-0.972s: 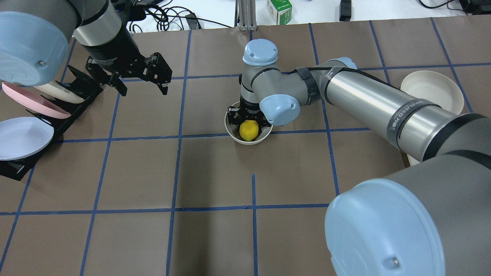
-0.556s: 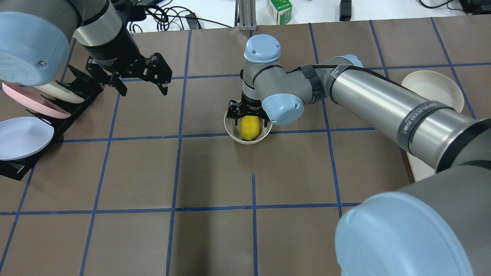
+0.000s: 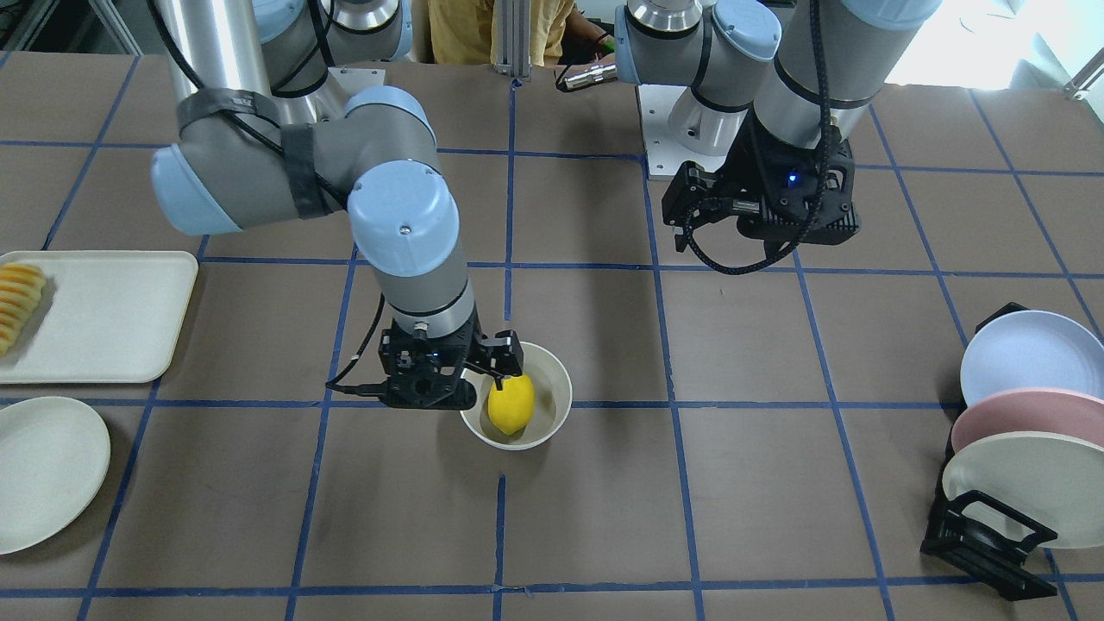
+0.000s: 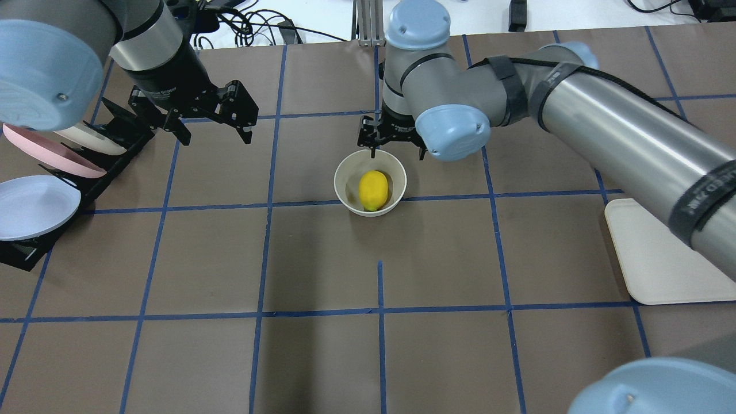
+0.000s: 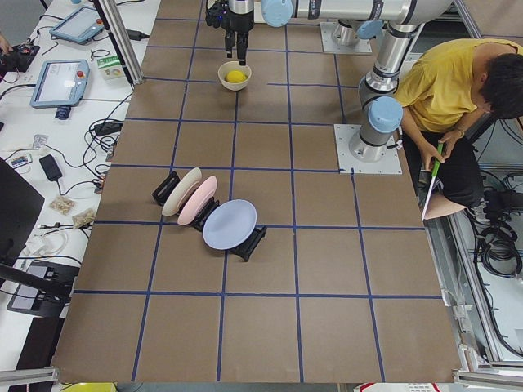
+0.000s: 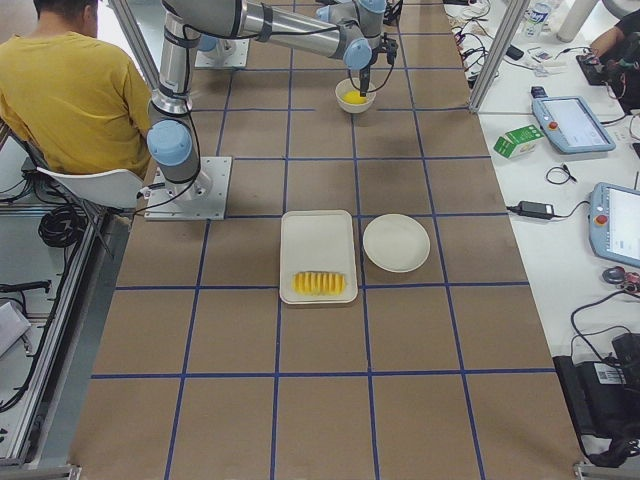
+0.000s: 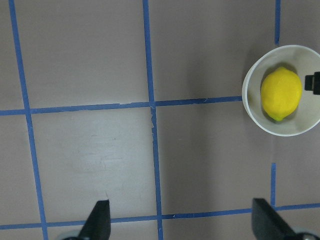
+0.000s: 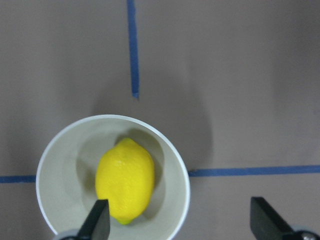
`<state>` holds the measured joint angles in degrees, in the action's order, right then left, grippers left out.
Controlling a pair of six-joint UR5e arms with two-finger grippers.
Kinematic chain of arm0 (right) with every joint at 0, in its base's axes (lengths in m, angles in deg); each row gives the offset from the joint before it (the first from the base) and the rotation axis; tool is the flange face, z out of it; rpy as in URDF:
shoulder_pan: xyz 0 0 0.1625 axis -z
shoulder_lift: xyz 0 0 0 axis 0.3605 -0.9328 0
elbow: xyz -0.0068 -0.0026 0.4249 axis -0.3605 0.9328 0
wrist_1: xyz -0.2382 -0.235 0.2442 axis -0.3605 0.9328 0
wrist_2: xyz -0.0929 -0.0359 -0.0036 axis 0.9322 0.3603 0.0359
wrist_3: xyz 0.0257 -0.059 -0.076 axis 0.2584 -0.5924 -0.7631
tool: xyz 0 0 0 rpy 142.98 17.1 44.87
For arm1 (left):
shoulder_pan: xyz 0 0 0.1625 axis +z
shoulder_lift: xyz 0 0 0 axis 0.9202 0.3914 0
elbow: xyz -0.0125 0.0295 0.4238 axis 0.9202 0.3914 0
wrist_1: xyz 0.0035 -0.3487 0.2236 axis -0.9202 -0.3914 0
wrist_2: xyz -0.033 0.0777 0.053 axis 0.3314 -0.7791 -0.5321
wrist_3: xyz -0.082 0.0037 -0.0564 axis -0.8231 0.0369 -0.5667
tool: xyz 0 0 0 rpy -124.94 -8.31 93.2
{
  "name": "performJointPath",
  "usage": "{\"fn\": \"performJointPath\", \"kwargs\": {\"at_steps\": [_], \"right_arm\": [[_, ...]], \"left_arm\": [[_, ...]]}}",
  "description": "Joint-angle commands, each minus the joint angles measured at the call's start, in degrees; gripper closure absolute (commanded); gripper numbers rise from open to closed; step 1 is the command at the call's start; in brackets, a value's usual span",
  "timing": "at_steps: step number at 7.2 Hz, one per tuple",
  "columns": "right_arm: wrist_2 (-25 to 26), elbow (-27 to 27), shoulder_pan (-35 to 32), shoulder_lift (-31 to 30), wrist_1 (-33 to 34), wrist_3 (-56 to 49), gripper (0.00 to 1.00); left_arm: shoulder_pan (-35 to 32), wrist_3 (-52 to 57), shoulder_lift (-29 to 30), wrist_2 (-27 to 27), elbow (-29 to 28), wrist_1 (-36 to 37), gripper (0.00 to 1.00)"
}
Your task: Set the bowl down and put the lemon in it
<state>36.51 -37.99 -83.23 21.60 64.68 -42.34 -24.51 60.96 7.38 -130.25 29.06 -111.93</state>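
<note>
The off-white bowl (image 4: pixel 345 172) stands upright on the table near the middle. The yellow lemon (image 4: pixel 373 190) lies inside it, also seen in the front view (image 3: pixel 511 404) and the right wrist view (image 8: pixel 125 179). My right gripper (image 4: pixel 397 150) is open and empty. It hangs above the bowl's far rim, clear of the lemon. My left gripper (image 4: pixel 216 135) is open and empty. It hovers over the table to the bowl's left, near the plate rack. Its wrist view shows the bowl (image 7: pixel 250 107) and lemon (image 7: pixel 281 93) at the right edge.
A black rack (image 4: pixel 109 155) with three plates stands at the left edge. A cream tray (image 3: pixel 95 315) with orange-yellow sliced food (image 3: pixel 17 297) and a round plate (image 3: pixel 43 470) lie on my right side. A person in yellow (image 5: pixel 458 90) sits by the robot base.
My right gripper has lifted out of the bowl and drawn back toward the far side. The lemon stays in the bowl. The left arm has not moved.
</note>
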Motion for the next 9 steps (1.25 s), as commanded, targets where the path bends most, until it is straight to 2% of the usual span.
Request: {"fn": "performJointPath", "kwargs": {"at_steps": [1,2,4,9], "right_arm": [[0.5,-0.5,8.5,-7.3,-6.2,-6.2,0.0],[0.6,-0.6,12.5,-8.6,-8.6,-6.3,0.0],[0.5,-1.0,14.7,-13.4,-13.9,-9.0,0.0],[1.0,-1.7,14.5,-16.1,-14.0,-8.8,0.0]], "left_arm": [[-0.1,-0.1,0.0,0.1,0.0,0.0,0.0],[0.0,-0.2,0.0,0.2,0.0,0.1,0.0],[-0.1,-0.2,-0.5,0.2,-0.2,0.0,0.0],[-0.1,-0.2,-0.6,0.1,-0.4,-0.5,0.0]]}}
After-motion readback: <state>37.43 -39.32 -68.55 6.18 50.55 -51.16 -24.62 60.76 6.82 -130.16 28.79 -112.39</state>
